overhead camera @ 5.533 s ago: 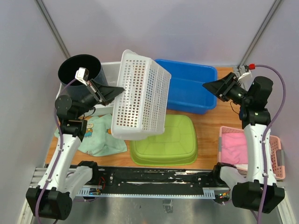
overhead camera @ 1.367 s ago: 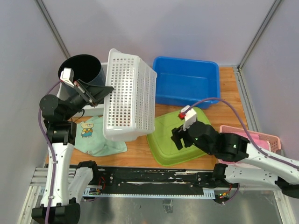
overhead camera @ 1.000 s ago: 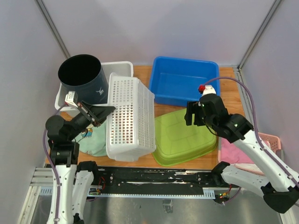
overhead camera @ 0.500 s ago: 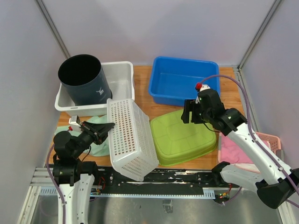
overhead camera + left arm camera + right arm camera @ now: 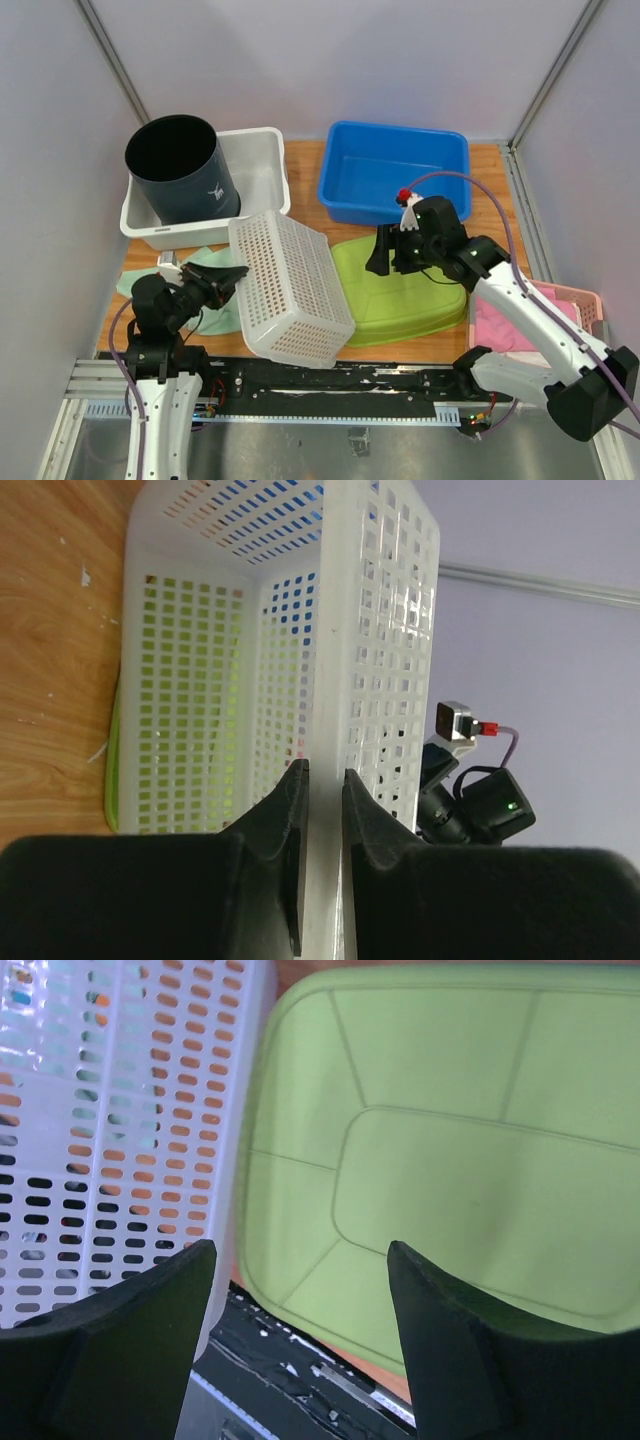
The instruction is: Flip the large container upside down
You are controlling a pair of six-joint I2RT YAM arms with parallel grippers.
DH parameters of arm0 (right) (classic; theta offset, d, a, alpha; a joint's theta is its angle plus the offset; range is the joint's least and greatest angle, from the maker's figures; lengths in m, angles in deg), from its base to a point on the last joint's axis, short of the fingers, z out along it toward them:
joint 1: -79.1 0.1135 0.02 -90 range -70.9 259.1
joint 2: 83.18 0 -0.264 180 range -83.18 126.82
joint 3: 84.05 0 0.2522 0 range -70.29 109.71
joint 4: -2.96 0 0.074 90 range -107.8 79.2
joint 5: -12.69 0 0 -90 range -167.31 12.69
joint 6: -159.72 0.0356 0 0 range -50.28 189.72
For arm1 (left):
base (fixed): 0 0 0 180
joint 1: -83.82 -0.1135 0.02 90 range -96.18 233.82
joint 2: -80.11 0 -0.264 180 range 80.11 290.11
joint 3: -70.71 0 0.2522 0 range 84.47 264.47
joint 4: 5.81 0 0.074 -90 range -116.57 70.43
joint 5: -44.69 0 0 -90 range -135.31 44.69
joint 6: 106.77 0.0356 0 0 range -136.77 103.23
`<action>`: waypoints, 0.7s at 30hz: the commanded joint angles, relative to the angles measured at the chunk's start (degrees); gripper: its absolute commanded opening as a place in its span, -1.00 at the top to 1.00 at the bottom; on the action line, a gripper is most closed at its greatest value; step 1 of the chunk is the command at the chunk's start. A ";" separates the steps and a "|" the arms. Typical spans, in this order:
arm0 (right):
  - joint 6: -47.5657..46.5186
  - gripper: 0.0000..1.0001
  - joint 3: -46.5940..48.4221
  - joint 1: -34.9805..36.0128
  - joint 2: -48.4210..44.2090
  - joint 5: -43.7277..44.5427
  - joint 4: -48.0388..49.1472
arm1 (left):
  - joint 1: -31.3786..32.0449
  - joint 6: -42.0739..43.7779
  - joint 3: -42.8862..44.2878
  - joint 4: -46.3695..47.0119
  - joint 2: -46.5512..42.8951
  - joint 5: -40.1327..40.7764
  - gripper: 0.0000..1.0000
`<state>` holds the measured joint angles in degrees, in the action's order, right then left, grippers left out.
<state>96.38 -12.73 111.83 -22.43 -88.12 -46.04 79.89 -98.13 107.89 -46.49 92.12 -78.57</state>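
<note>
Fingers (image 5: 285,830) of the left gripper (image 5: 322,780) pinch a wall of the white perforated basket (image 5: 290,290), tilted at the near table (image 5: 305,205) edge, just beside the overturned green tub (image 5: 410,285); right gripper (image 5: 300,1252) fingers spread above that tub; blue tub (image 5: 395,175) behind, black bucket (image 5: 175,165) in a grey bin (image 5: 262,165) far left

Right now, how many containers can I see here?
6: black bucket back left, standing in a grey tub; blue tub at back; green tub upturned mid-table; white basket in the left fingers; pink basket far right.
</note>
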 commanded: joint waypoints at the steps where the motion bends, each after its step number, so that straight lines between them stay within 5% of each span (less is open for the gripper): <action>1: -0.58 -0.42 -1.97 1.88 4.11 -14.04 6.94 | 0.23 8.55 5.08 -15.12 3.24 9.32 0.51; 3: -1.00 -0.41 -1.55 4.57 6.15 -15.44 7.99 | 0.24 13.19 10.06 -21.53 5.96 14.76 0.25; 6: -1.97 -0.41 -0.37 8.49 9.42 -16.62 8.70 | 0.23 17.69 17.84 -28.03 10.24 22.70 -0.47; 7: -2.04 -0.41 0.02 9.51 10.39 -16.80 8.82 | 0.24 18.85 19.87 -29.21 11.71 24.74 -0.85; 8: -2.12 -0.40 0.26 10.27 11.32 -16.99 8.97 | 0.23 19.91 21.67 -29.99 12.94 26.47 -0.97; 18: -6.61 -0.39 -0.25 12.42 12.26 -18.03 7.20 | 0.23 27.24 32.06 -30.12 22.46 35.96 -0.98; 21: -12.37 -0.39 -0.18 18.31 9.77 -15.72 3.28 | 0.23 31.43 35.65 -28.70 25.09 35.87 -0.98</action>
<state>91.70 -13.67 123.87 -9.23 -104.49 -38.44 79.94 -73.15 138.64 -76.26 115.01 -46.55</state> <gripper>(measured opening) 0.695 0.991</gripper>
